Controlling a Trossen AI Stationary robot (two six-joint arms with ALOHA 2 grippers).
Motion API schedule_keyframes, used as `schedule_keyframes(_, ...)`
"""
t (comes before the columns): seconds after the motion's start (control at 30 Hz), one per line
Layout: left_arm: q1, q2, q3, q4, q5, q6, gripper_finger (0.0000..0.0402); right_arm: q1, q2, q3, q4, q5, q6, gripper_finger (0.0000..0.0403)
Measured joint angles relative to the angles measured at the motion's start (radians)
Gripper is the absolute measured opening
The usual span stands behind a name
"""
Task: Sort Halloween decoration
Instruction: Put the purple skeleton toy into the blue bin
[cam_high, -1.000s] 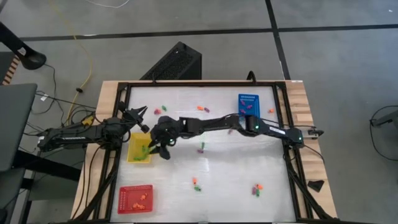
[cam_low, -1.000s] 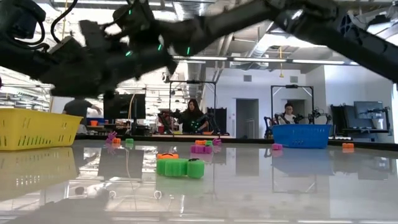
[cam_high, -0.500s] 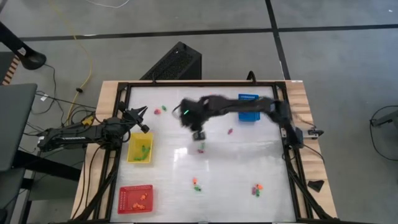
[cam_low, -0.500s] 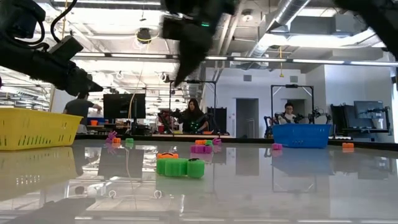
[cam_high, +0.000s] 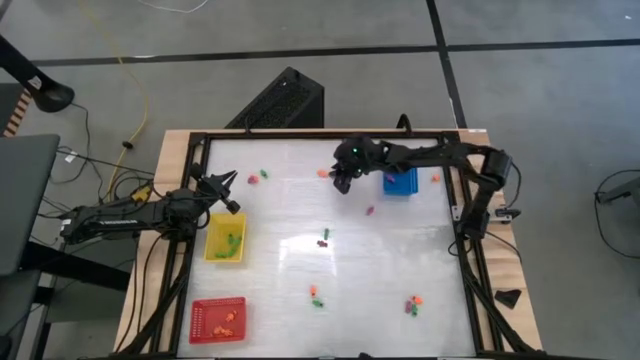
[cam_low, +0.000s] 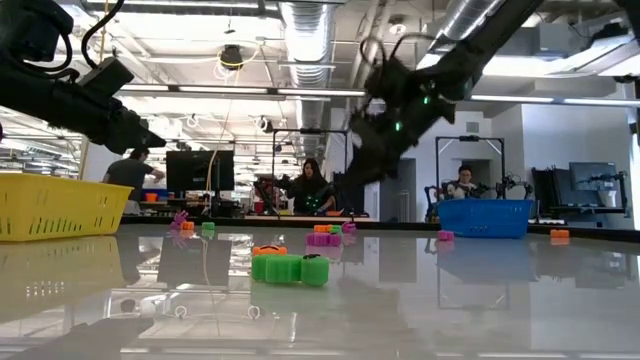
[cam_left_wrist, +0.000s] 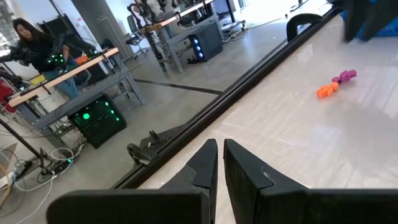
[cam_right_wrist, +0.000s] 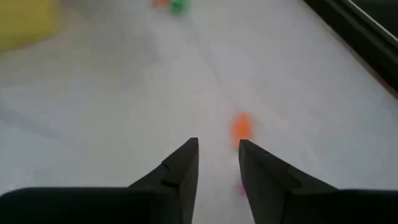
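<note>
My right pincer (cam_right_wrist: 217, 162) hovers partly apart and empty over the counter's (cam_high: 380, 270) far side beside the blue tray (cam_high: 400, 181); an orange decoration piece (cam_right_wrist: 240, 126) lies just ahead. My left pincer (cam_left_wrist: 219, 163) waits, pressed together, by the yellow tray (cam_high: 225, 240).

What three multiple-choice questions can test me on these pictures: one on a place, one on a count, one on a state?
1. Which tray lies closest to the left gripper?
A. the red tray
B. the yellow tray
C. the blue tray

2. How many mesh trays are on the table?
A. two
B. three
C. five

3. How is the right gripper?
A. open, holding nothing
B. shut on a green piece
C. shut on a tray's rim

Key:
1 B: in the high view the left gripper is just beside the yellow tray.
2 B: the high view shows one red, one yellow and one blue.
3 A: the right wrist view shows an empty gap between its fingers.
</note>
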Motion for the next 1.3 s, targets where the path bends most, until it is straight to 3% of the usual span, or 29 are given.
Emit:
schedule_keyframes(0.2, 0.000, 0.000, 0.000, 0.000, 0.000, 0.000, 0.0018, -0.011, 0.069, 0.002, 0.013, 0.055, -0.008, 0.0188)
schedule_keyframes(0.37, 0.000, 0.000, 0.000, 0.000, 0.000, 0.000, 0.0018, -0.010, 0.131, 0.002, 0.070, 0.098, -0.005, 0.0195)
schedule_keyframes(0.47, 0.000, 0.000, 0.000, 0.000, 0.000, 0.000, 0.0018, -0.004, 0.165, 0.003, 0.074, 0.177, -0.005, 0.0189)
schedule_keyframes(0.67, 0.000, 0.000, 0.000, 0.000, 0.000, 0.000, 0.0018, 0.013, 0.204, 0.006, 0.088, 0.169, 0.008, 0.0166)
schedule_keyframes(0.8, 0.000, 0.000, 0.000, 0.000, 0.000, 0.000, 0.0018, 0.029, 0.205, 0.006, 0.086, 0.199, 0.009, 0.0124)
schedule_keyframes(0.93, 0.000, 0.000, 0.000, 0.000, 0.000, 0.000, 0.0018, 0.041, 0.188, 0.004, 0.084, 0.207, 0.000, 0.0060)
schedule_keyframes(1.13, 0.000, 0.000, 0.000, 0.000, 0.000, 0.000, 0.0018, 0.073, 0.079, 0.000, 0.013, 0.205, -0.033, 0.0057)
schedule_keyframes(1.3, 0.000, 0.000, 0.000, 0.000, 0.000, 0.000, 0.0018, 0.098, -0.110, 0.001, -0.199, 0.205, -0.069, 0.0057)
